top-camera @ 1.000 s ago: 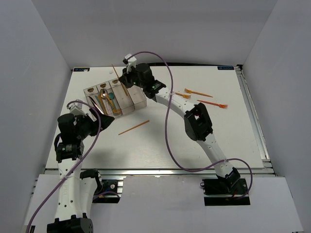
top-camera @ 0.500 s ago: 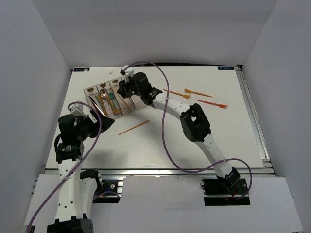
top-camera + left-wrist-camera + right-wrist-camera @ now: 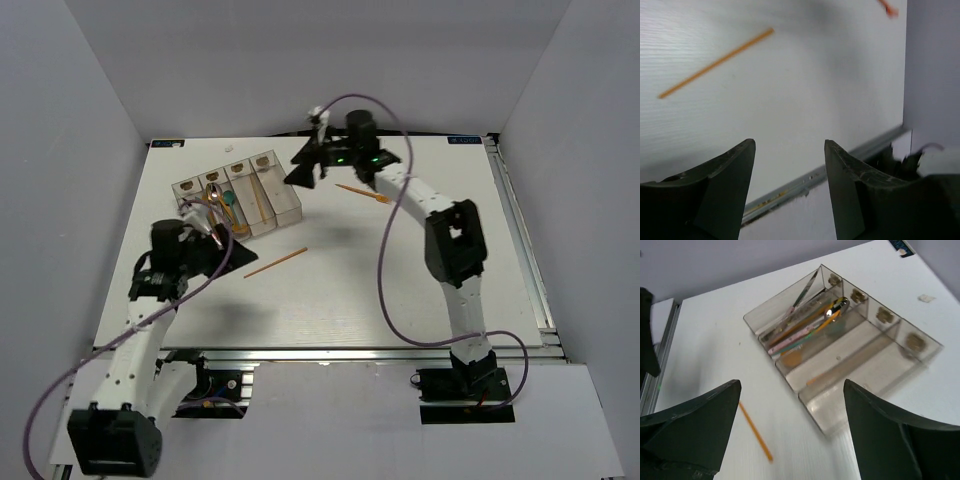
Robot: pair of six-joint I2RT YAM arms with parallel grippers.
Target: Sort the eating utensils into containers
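Bins: the four clear bins (image 3: 875,357) sit joined in a row at the far left part of the surface (image 3: 400,280), and some of them hold long eating things already
Stick: a thin orange stick (image 3: 715,62) lies flat on the surface, near the bins and just in front of the left hand (image 3: 787,145)
Fork: an orange fork (image 3: 360,190) lies flat near the right hand (image 3: 790,385), well apart from the stick
Left hand: its two fingers are apart and nothing is between them
Right hand: its two fingers are very wide apart, it holds nothing, and it hangs high to the right of the bins
Step now: I think the left hand is going for the stick
How to do it well: come down over the middle of the stick, turn so one finger is on each long side, go low until the tips almost touch the surface, then squeeze slowly
Watch out: the stick is thin and flat, so it may roll or slip away
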